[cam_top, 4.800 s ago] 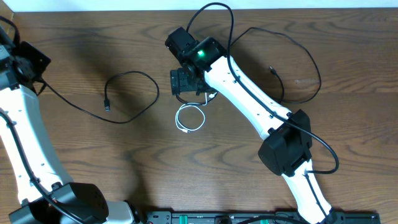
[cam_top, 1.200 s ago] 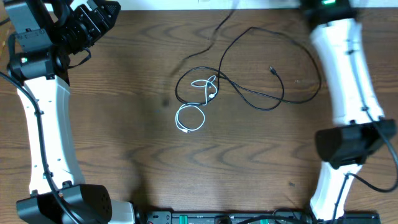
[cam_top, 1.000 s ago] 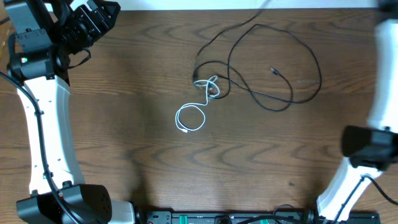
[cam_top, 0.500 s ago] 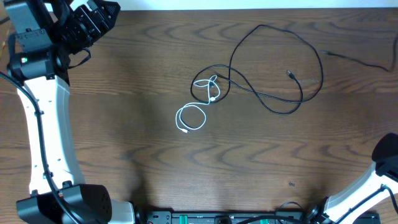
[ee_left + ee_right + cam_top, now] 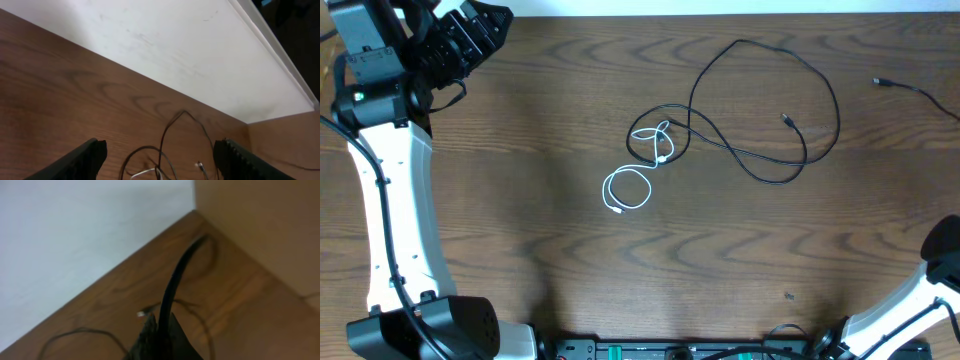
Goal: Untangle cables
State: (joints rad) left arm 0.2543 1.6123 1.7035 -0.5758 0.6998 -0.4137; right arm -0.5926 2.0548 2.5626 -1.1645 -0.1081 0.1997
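The black cable (image 5: 760, 55) lies in wide loops at the table's centre right, with one plug (image 5: 785, 118) inside the big loop. A small black loop crosses the upper strands of the white cable (image 5: 627, 190), whose coil lies just below. A thin black end with a plug (image 5: 877, 82) trails off the right edge. My right gripper (image 5: 162, 320) is shut on a black cable (image 5: 175, 280) that runs out between its fingertips; this gripper is outside the overhead view. My left gripper (image 5: 488, 28) hangs open at the far left corner, far from the cables (image 5: 165, 140).
A white wall (image 5: 175, 50) borders the table's far edge. A tan panel (image 5: 260, 230) stands at the right corner. My right arm's elbow (image 5: 945, 255) shows at the right edge. A black rail (image 5: 670, 351) runs along the front edge.
The right arm swung off to the right and out of the overhead view, dragging the black loops and the tangle rightward. The trailing black end slid further right. The left arm moved sideways and up, and its gripper opened.
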